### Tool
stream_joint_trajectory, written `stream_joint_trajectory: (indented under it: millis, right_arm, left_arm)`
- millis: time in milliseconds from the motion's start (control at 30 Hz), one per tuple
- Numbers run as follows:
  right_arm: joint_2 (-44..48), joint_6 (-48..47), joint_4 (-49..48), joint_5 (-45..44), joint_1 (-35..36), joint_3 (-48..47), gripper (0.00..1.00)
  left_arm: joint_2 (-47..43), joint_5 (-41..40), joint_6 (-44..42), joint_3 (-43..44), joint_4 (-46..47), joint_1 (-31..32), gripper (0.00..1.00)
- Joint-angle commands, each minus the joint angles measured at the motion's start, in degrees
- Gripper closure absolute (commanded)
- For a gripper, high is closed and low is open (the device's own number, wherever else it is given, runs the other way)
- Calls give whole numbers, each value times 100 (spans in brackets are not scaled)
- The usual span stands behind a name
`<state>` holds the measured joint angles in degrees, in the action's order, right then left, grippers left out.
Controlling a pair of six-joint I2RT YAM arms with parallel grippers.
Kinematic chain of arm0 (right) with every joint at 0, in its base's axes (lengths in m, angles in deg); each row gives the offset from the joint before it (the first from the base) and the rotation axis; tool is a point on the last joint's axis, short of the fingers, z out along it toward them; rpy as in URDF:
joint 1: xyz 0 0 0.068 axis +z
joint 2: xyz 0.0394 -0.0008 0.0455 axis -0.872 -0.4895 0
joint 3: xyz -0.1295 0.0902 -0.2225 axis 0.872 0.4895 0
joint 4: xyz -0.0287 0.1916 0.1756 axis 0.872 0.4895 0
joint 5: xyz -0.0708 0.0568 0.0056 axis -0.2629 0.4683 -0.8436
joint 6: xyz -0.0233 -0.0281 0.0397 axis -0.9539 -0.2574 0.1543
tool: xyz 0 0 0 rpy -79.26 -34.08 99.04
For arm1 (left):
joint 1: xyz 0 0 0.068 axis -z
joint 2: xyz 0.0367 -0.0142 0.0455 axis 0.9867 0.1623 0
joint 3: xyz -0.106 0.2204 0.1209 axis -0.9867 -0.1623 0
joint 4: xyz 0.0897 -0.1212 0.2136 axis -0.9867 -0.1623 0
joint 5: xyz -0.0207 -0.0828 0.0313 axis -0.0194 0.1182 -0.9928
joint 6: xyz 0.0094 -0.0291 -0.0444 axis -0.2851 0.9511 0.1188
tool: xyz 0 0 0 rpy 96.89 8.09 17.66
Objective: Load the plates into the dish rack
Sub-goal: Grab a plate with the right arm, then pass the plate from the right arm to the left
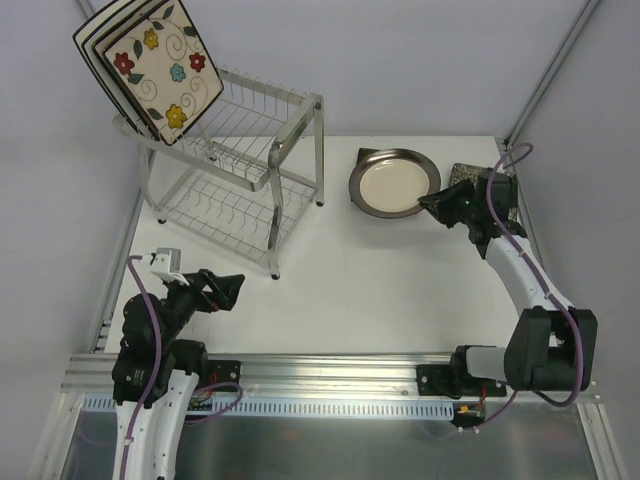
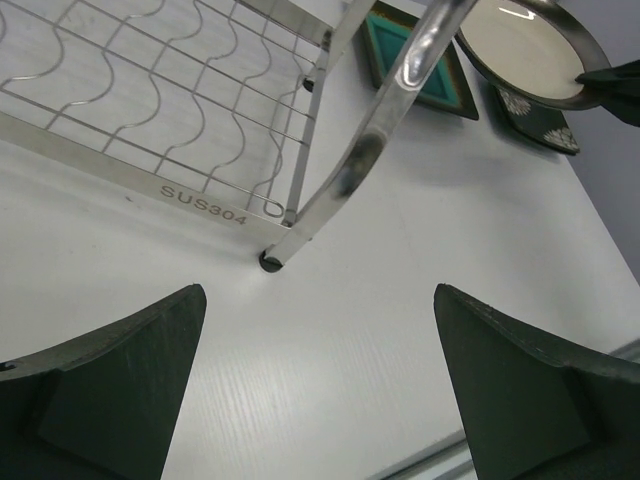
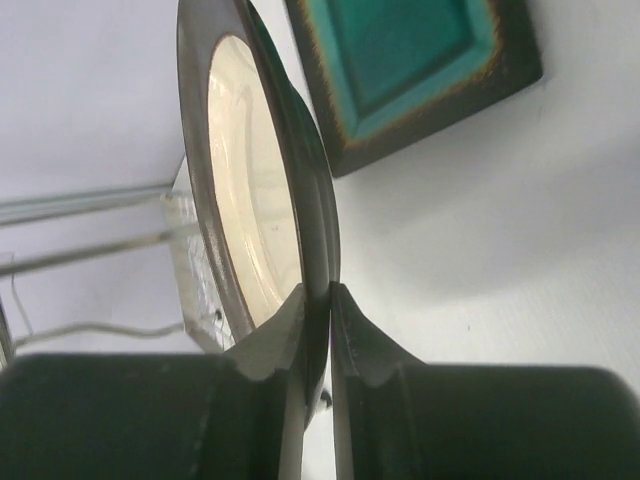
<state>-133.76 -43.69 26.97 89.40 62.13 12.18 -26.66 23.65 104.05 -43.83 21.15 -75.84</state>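
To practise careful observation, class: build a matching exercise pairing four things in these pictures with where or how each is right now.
Things: 1 flowered square plate; 2 round cream plate; 3 teal-centred square plate; 4 left gripper.
States: A open, empty; B standing in the dish rack's upper tier; C lying on the table; D pinched at its rim by the right gripper.
Pairs: 1-B, 2-D, 3-C, 4-A.

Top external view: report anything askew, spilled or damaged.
Nothing spilled or broken. The flowered plate and the square plates behind it stand tilted in the dish rack's upper tier. The round cream plate is pinched at its rim by the right gripper.
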Motion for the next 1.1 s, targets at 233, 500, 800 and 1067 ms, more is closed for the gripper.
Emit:
stream_joint_trajectory:
  millis: [233,500,800,1067]
  right_arm:
    - [1513,-525,140,2116,-99,294,99]
    - [2207,-1184,579,3153,-3,487,99]
    - [2261,-1151,264,3180,990,689,99]
    - [1963,-991,-395,3084,1789,532,99]
  left_arm:
    - [399,1220,655,475,170,-25,1]
    - [996,1800,1207,615,187,-16,1]
    - [1883,2195,1788,1107,363,19,1]
    - [2042,2091,2367,1117,495,63,2]
